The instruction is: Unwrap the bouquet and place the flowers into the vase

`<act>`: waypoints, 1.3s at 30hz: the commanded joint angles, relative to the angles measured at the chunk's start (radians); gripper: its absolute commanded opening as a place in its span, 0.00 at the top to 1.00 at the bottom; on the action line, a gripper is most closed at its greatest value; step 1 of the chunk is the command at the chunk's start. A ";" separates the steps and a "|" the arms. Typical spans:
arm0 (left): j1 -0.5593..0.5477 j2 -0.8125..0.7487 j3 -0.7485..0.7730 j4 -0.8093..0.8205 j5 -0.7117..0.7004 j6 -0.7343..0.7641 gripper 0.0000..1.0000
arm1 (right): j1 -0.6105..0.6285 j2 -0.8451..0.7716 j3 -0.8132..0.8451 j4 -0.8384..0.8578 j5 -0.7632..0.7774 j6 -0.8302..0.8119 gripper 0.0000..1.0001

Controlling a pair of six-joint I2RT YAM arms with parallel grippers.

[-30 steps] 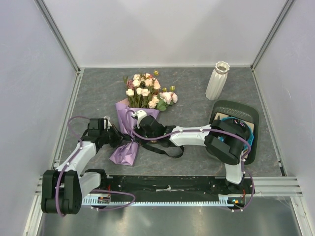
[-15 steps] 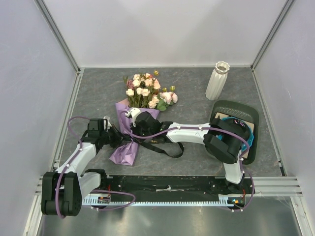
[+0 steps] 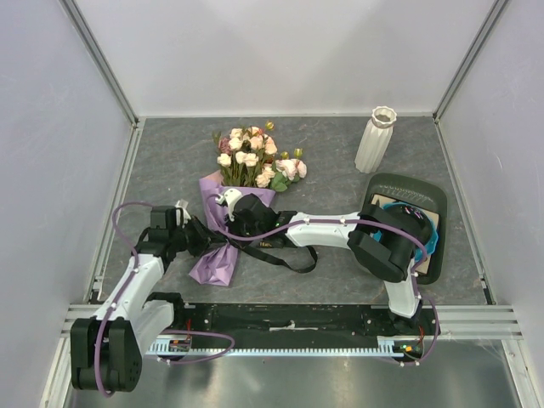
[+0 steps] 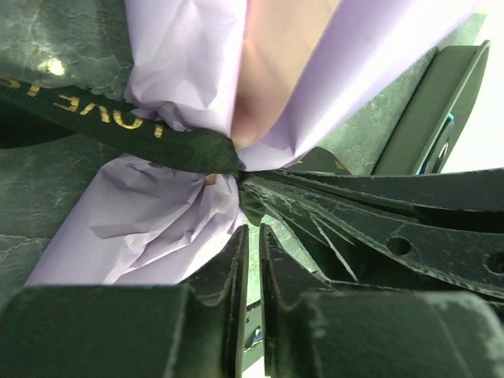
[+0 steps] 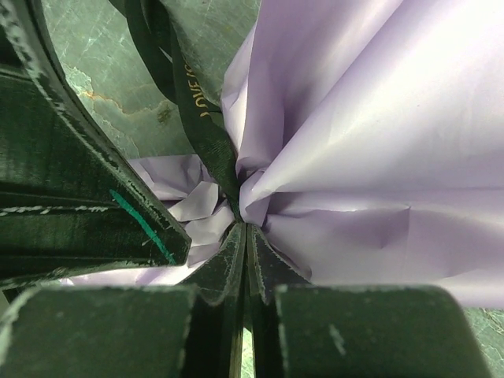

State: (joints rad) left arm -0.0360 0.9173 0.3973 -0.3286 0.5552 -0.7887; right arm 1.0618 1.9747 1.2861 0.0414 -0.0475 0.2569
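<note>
The bouquet (image 3: 223,255) lies on the grey table, its lilac paper (image 4: 181,55) pinched at the waist by a black ribbon (image 4: 118,122) with gold letters. The flowers (image 3: 253,157), pink, cream and peach roses, fan out of the cone toward the back. My left gripper (image 4: 252,236) sits just left of the tie, its jaws a narrow slit apart with nothing between them. From the right, my right gripper (image 5: 246,232) is shut on the ribbon (image 5: 206,134) at the knot. The white ribbed vase (image 3: 375,140) stands upright at the back right.
Loose ribbon ends (image 3: 285,255) trail across the table to the right of the cone. A dark green tray (image 3: 387,183) lies at the right, partly under my right arm, with a blue dish (image 3: 432,240) on it. Grey walls close the table in on three sides.
My left gripper's jaws have parted slightly and its arm has shifted a little left. My right gripper has turned a little at the bouquet's tie.
</note>
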 commanded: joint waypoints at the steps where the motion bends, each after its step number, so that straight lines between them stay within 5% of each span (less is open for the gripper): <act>1: -0.004 0.026 -0.029 -0.029 -0.037 -0.033 0.92 | 0.000 -0.002 -0.005 0.017 -0.025 -0.011 0.91; 11: -0.004 0.080 -0.028 -0.044 -0.135 -0.055 0.98 | -0.002 0.004 -0.010 0.009 -0.066 -0.073 0.81; 25: -0.004 0.061 -0.034 -0.061 -0.163 -0.060 0.98 | 0.061 0.102 0.064 -0.040 0.164 -0.160 0.71; 27: -0.004 0.063 -0.034 -0.061 -0.170 -0.060 0.98 | 0.066 0.108 0.068 -0.040 0.190 -0.163 0.73; 33: -0.004 0.063 -0.029 -0.084 -0.225 -0.070 0.98 | 0.069 0.102 0.084 -0.037 0.244 -0.160 1.00; 39: -0.004 0.074 -0.026 -0.115 -0.294 -0.086 0.98 | 0.069 0.044 0.065 0.015 0.253 -0.113 1.00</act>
State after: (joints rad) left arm -0.0418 0.9825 0.3695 -0.3656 0.4072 -0.8532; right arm 1.1366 2.0453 1.3491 0.0414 0.1444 0.1131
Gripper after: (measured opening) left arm 0.023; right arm 0.006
